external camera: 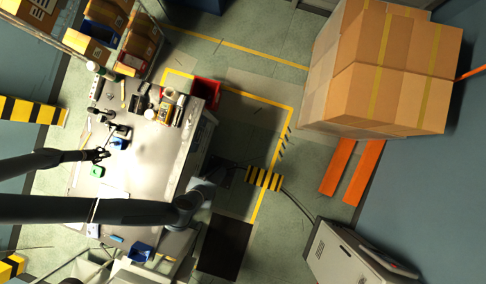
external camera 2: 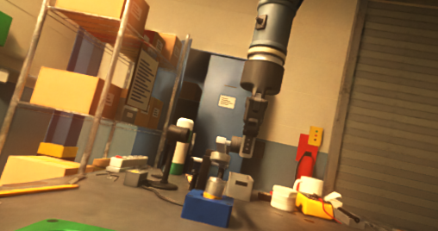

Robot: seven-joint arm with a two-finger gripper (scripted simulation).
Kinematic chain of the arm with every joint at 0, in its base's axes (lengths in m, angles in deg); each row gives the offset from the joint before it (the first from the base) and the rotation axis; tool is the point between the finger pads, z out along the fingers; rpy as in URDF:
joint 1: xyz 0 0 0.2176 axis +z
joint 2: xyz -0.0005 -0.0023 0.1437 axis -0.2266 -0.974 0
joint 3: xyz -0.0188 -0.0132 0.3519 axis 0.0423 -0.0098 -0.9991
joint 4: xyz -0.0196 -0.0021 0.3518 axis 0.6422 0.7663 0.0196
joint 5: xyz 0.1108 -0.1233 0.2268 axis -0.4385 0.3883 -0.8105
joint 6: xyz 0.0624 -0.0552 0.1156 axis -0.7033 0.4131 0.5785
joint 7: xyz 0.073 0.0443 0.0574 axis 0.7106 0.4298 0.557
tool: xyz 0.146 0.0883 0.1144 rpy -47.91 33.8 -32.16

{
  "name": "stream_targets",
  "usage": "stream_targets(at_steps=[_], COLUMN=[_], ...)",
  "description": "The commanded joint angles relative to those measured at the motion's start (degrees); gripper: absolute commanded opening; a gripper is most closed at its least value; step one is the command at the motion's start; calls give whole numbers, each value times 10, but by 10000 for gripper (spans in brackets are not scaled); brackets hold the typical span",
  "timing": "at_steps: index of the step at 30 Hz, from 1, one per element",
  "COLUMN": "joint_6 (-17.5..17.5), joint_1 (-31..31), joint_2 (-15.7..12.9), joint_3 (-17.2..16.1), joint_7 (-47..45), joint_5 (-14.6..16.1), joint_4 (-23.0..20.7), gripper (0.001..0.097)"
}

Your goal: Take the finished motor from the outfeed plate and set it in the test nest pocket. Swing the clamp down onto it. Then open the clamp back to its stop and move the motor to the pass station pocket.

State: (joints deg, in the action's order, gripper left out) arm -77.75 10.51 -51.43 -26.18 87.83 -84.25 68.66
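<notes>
The clamp's handle (external camera 2: 225, 142) is in my gripper (external camera 2: 245, 147), which is closed around its white-tipped end above the blue test nest. The clamp (external camera 2: 217, 157) stands behind the nest with its pad low over the motor. The motor (external camera 2: 213, 187), a small grey cylinder with an orange base, sits upright in the pocket of the blue test nest (external camera 2: 208, 207). From overhead, my gripper (external camera: 100, 153) hangs between the blue nest (external camera: 118, 143) and the green pass station (external camera: 96, 171), which lies nearer the table's front. Its pocket holds nothing.
A red bin (external camera: 206, 92) hangs off the table's far right corner. A yellow multimeter (external camera 2: 314, 205), a mug (external camera 2: 308, 185) and a white roll (external camera 2: 282, 197) crowd the back right. A black post stand (external camera 2: 169, 157) and a spray can (external camera 2: 182, 145) stand behind the clamp.
</notes>
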Motion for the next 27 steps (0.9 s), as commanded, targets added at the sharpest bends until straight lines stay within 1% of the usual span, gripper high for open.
stream_targets(at_steps=[1, 27], joint_6=[1, 35], joint_1=[0, 6], joint_2=[0, -28], joint_3=[0, 0], joint_7=[0, 4], joint_5=[0, -2], joint_4=[0, 5], gripper=[80, 80])
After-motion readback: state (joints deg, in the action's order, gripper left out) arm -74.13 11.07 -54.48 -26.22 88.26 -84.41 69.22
